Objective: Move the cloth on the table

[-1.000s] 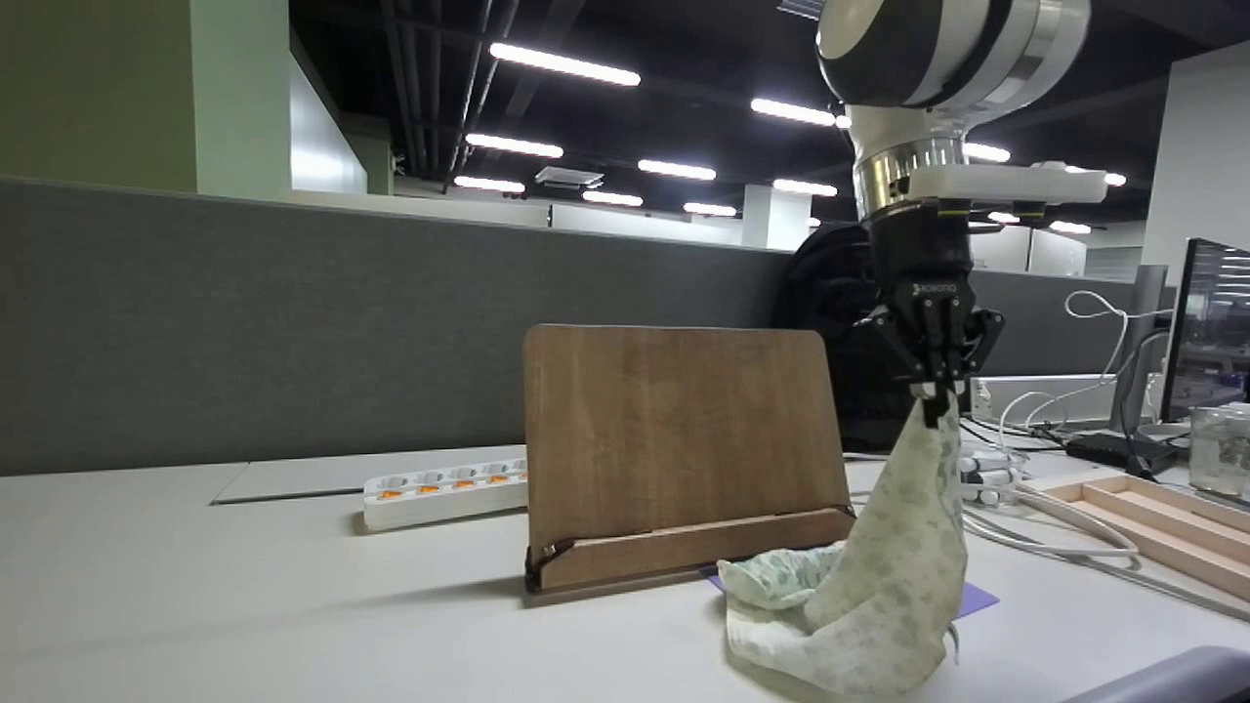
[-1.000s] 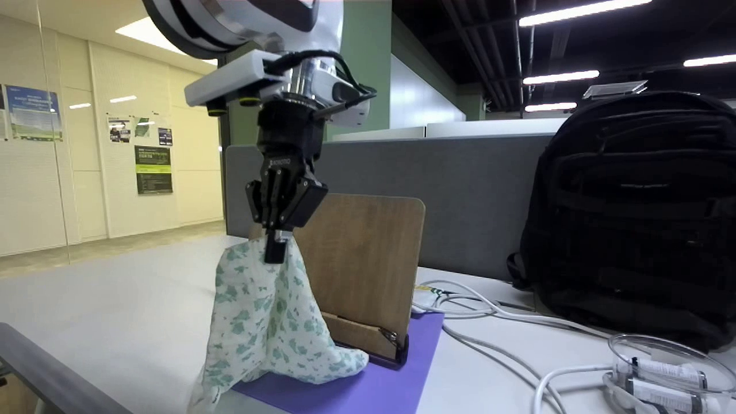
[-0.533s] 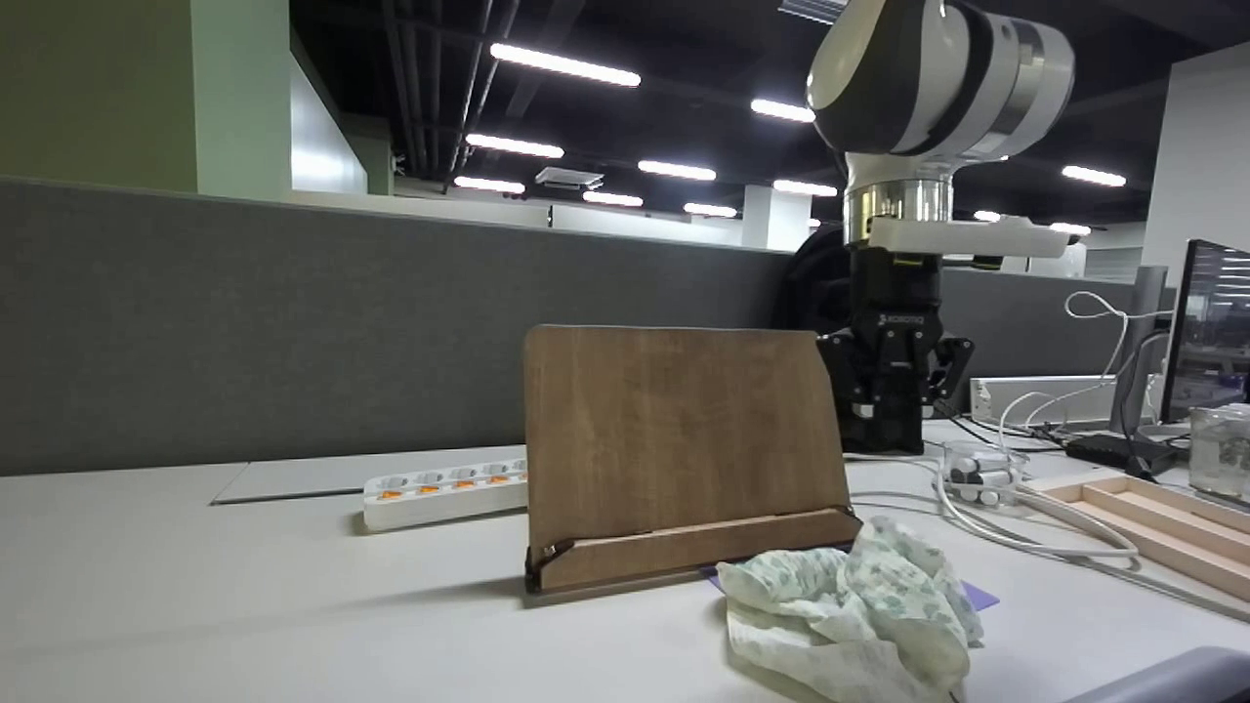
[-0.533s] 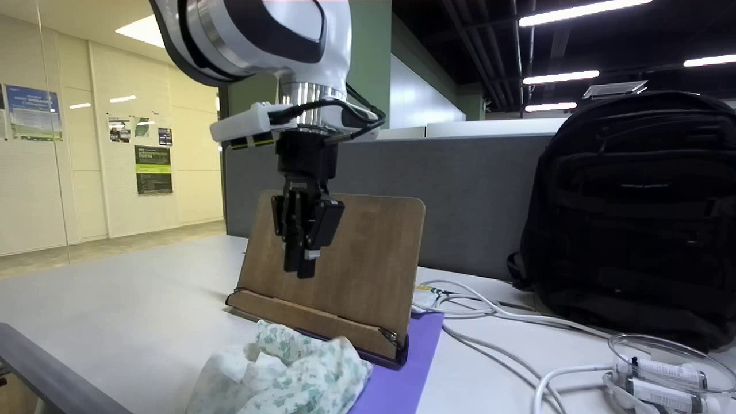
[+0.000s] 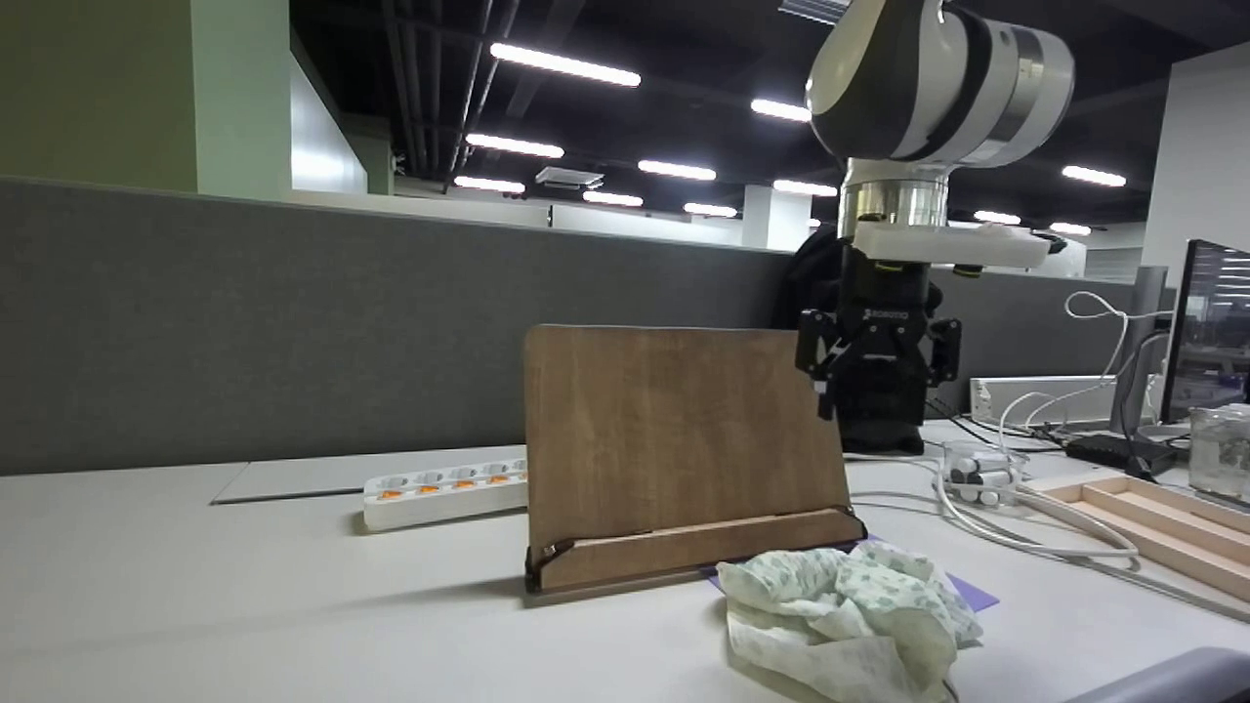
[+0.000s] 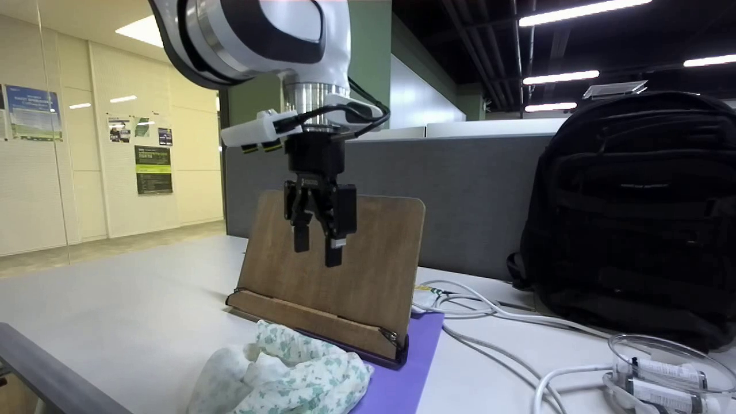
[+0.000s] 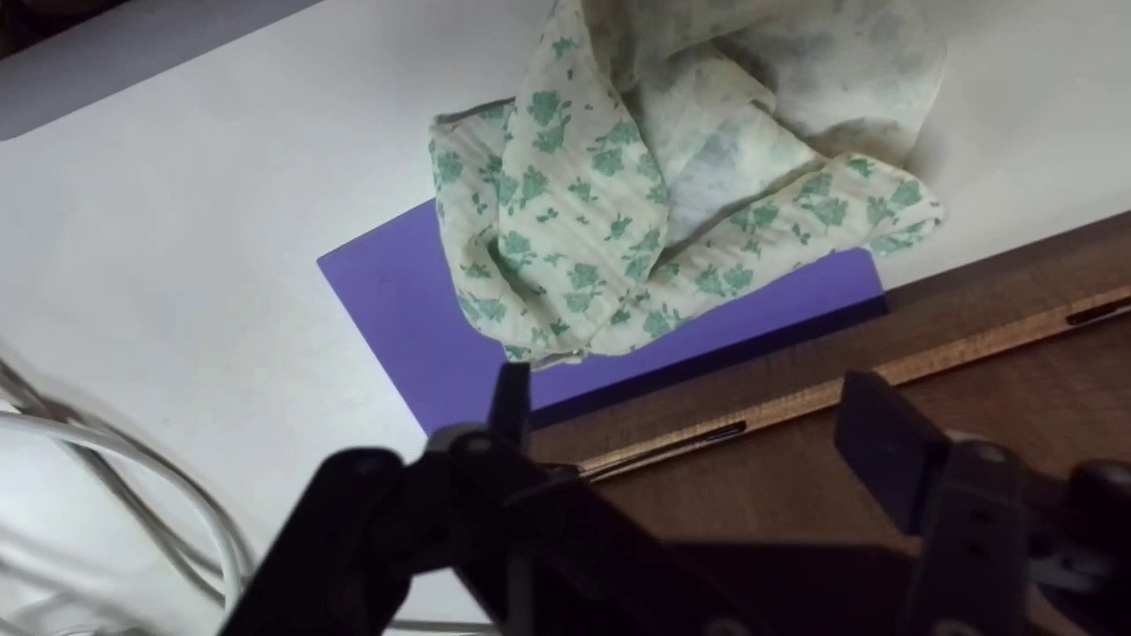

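1. Table [image 5: 293,605]: light grey-white, carries wooden stand [image 5: 684,420].
2. Purple sheet [image 6: 399,385]: partly under stand.
3. Cloth [image 6: 287,379]: crumpled, ledge side of stand, partly directly on table.
4. Power strip [image 5: 444,496]: one end of stand, behind.
5. White cables [image 6: 542,391], pale wooden tray [image 5: 1167,537]: off stand's other end.

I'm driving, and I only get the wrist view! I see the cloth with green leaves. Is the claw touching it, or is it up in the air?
Observer: Not touching. In both exterior views the claw hangs in the air, apart from the cloth below.
Child: Okay! And that brown wooden board, is it lying flat?
Observer: No, both exterior views show it standing up on the table.
Child: Ooh. Is something hiding behind it?
Observer: Yes, in an exterior view a white power strip pokes out from behind it.
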`<state>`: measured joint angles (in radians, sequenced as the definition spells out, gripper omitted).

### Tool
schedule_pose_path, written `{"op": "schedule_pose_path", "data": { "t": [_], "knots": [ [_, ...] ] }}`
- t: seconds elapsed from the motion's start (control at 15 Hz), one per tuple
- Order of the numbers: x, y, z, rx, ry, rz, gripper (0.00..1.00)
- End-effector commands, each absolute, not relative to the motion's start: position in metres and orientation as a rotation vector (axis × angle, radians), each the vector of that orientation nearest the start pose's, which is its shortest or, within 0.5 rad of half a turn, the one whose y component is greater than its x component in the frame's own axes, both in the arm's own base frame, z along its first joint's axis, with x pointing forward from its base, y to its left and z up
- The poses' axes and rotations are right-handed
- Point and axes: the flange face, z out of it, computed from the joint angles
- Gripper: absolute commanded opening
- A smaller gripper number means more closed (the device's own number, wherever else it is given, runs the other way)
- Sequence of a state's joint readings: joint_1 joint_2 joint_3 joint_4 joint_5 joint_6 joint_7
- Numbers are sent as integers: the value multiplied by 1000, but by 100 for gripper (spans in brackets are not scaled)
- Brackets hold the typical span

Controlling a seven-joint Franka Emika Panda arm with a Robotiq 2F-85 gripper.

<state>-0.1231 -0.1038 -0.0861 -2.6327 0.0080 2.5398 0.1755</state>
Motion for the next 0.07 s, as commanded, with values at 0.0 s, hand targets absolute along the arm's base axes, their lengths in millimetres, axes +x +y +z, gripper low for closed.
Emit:
{"op": "schedule_pose_path", "data": {
  "t": [0.0],
  "knots": [
    [405,-102,290,-3030,669,-83,100]
  ]
}}
